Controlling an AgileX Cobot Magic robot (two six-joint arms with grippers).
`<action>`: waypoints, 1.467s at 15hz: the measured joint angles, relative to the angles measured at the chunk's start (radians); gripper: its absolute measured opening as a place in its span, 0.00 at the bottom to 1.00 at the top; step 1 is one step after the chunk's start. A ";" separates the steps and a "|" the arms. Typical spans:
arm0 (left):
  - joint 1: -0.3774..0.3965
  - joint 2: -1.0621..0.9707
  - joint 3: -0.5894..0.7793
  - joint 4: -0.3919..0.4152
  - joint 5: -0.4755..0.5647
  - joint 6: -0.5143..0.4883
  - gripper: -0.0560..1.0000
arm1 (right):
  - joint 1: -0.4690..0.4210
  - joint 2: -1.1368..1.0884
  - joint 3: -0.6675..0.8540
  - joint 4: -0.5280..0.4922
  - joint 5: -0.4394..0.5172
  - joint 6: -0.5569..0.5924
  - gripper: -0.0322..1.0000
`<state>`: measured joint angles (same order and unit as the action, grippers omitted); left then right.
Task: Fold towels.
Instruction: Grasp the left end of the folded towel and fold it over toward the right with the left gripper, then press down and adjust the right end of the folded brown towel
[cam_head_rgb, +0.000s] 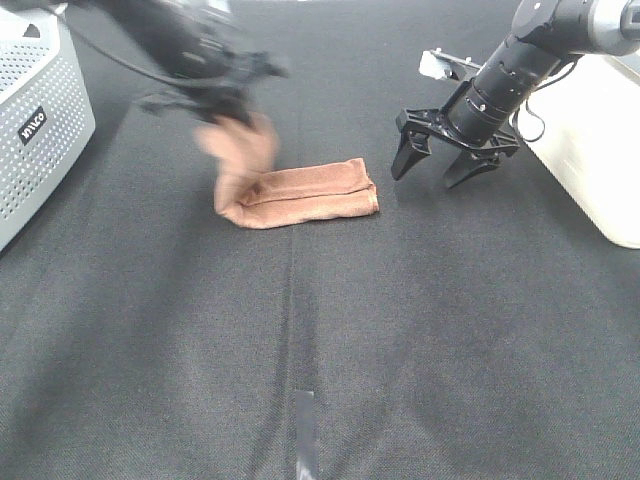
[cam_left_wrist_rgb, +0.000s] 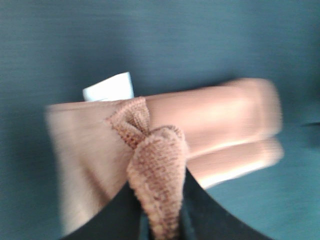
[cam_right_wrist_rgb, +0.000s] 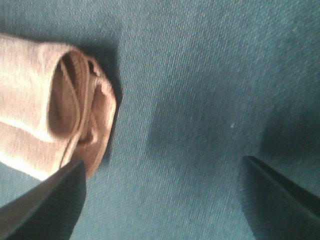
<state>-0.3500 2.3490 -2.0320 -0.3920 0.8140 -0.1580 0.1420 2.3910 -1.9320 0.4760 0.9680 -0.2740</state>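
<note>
The rust-brown terry towel (cam_head_rgb: 305, 195) lies folded into a long strip near the middle of the table's (cam_head_rgb: 420, 340) far edge. The left pincer (cam_head_rgb: 232, 112) is nearly closed on a bunched corner of the end toward the left edge, which it holds raised. A white tag (cam_left_wrist_rgb: 109, 87) shows just behind. The right pincer (cam_head_rgb: 425, 176) gapes wide and empty, just beside the strip's other end. To fold well, I judge the lifted end should be carried across flat with the hems matched, not dragged. The nap is looped, thick and soft, and the folds are rounded.
</note>
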 joint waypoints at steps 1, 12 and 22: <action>-0.023 0.020 0.000 -0.033 -0.038 -0.002 0.12 | 0.000 0.000 0.000 0.000 0.007 0.001 0.79; -0.077 0.076 0.000 -0.382 -0.326 0.016 0.71 | 0.000 -0.022 0.000 -0.008 0.074 0.022 0.79; 0.158 -0.042 -0.001 -0.223 -0.267 0.057 0.71 | 0.113 -0.046 0.000 0.569 0.101 -0.266 0.79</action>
<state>-0.1920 2.3070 -2.0330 -0.6150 0.5470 -0.1010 0.2550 2.3450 -1.9320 1.0450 1.0690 -0.5400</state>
